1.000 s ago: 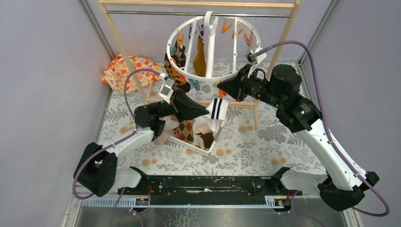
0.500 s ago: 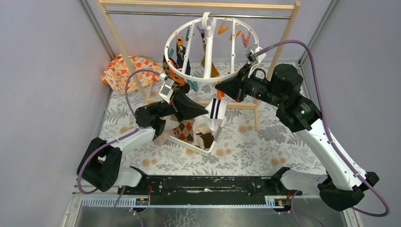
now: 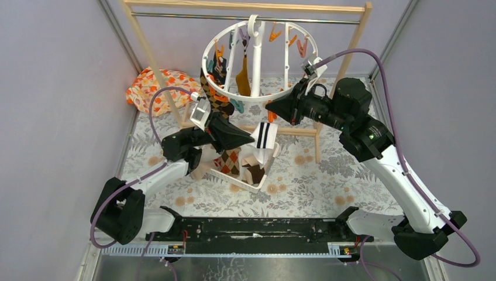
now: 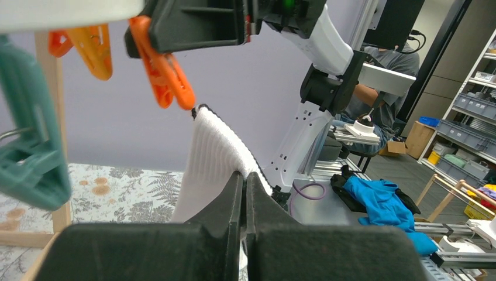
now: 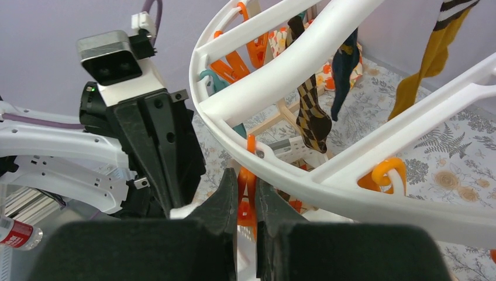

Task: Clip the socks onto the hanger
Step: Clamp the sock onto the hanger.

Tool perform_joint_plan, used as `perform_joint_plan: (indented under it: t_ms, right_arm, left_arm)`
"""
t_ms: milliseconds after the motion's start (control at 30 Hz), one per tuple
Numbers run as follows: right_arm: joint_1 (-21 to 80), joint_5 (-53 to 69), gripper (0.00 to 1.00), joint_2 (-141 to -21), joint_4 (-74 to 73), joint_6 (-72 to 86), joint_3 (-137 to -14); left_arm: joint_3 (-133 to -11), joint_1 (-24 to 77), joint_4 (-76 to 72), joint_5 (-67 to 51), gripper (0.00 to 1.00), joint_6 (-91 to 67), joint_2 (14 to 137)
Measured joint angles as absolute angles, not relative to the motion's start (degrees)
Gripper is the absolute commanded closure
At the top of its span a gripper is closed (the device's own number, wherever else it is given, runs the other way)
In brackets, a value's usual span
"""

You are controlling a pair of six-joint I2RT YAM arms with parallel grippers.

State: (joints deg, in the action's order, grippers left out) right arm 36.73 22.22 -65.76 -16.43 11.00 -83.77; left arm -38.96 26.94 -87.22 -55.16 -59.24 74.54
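Overhead view: the hanger (image 3: pixel 206 75) hangs by its hook from the metal rod (image 3: pixel 245 6). An argyle sock (image 3: pixel 214 97) and a mustard sock (image 3: pixel 243 77) are clipped to it. The left gripper (image 3: pixel 252 139) has its jaws clamped on a white sock (image 3: pixel 264 135) with dark stripes, held above the slotted basket (image 3: pixel 255 186). The right gripper (image 3: pixel 270 109) meets the ring's near rim.

Left wrist view: the jaws are pressed together on the white sock (image 4: pixel 212 153). The sock's top edge lies at the tip of an orange clip (image 4: pixel 166 70). A teal clip (image 4: pixel 28 153) hangs at left.

Right wrist view: the right gripper (image 5: pixel 245 177) is clamped on the orange clip (image 5: pixel 246 202) under the hanger (image 5: pixel 279 77).
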Motion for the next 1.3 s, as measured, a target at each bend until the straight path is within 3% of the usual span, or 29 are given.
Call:
perform_joint_plan:
  t_ms: [1300]
  right_arm:
    - [35.1,26.7,1.0,-65.8,-14.3,12.7,-82.2]
  left_arm:
    - [-38.6,27.0,-87.6,-55.1,1.0,-59.2,75.4]
